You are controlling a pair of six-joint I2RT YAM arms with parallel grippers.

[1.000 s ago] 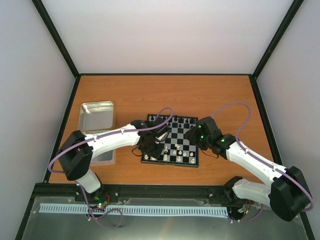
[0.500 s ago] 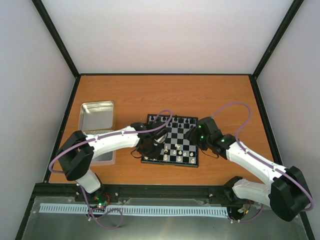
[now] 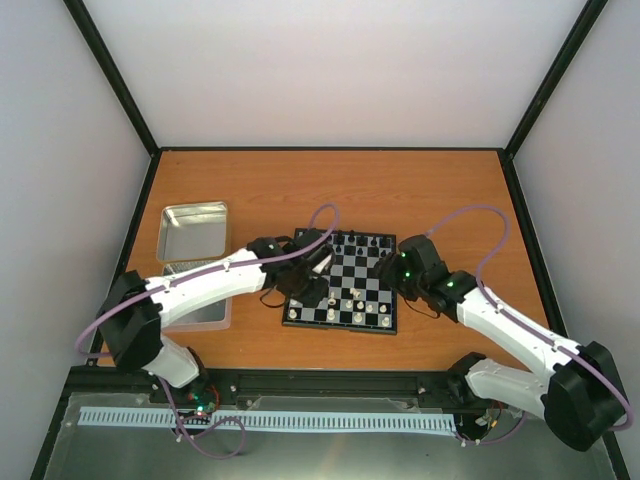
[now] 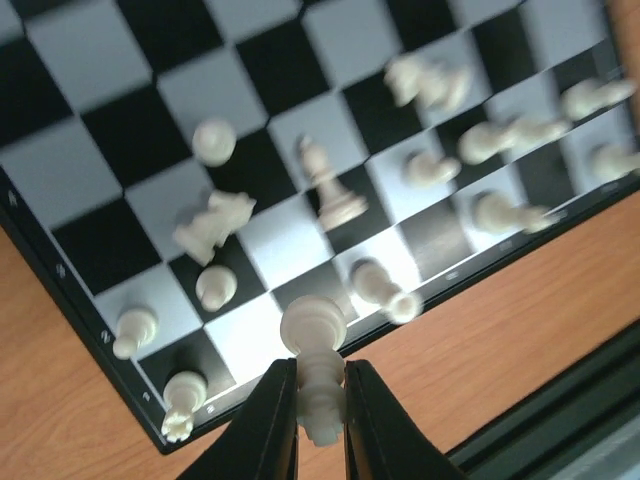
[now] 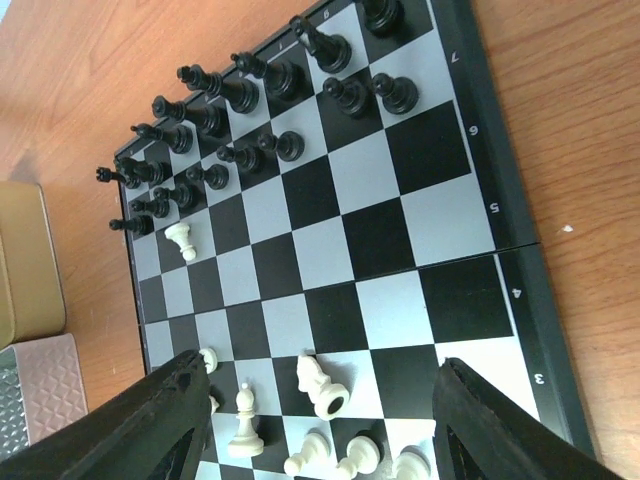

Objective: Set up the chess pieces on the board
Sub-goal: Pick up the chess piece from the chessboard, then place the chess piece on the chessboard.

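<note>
- The left gripper (image 4: 320, 372) was closed tightly on one cream-white chessman (image 4: 314, 328). Its two dark fingers (image 4: 272, 425) pinched the piece's upper body, and the round base stuck out past the fingertips.
- In the left wrist view the held chessman hung over the edge row of the board (image 4: 120, 60), near a corner. Whether it touched the square beneath could not be told.
- Other white pieces (image 4: 213, 141) were scattered over the nearby squares. Some stood upright, and several along the edge row were blurred but upright too.
- From above, the board (image 3: 340, 326) lay near the middle of the wooden table (image 3: 400, 190), and both arms reached over it from opposite sides.
- The right gripper (image 5: 318, 372) hung over the white end of the board with its jaws spread wide, holding nothing.
- Between those open fingers a white piece (image 5: 322, 388) lay tipped on its side.
- The black pieces (image 5: 240, 95) stood in two rows along the far edge of the board (image 5: 400, 230).
- A lone white piece lay on its side just beside the black rows, well apart from the other white pieces.
- A shiny metal tray (image 3: 192, 232) sat on the table to the left of the board, apart from it.
</note>
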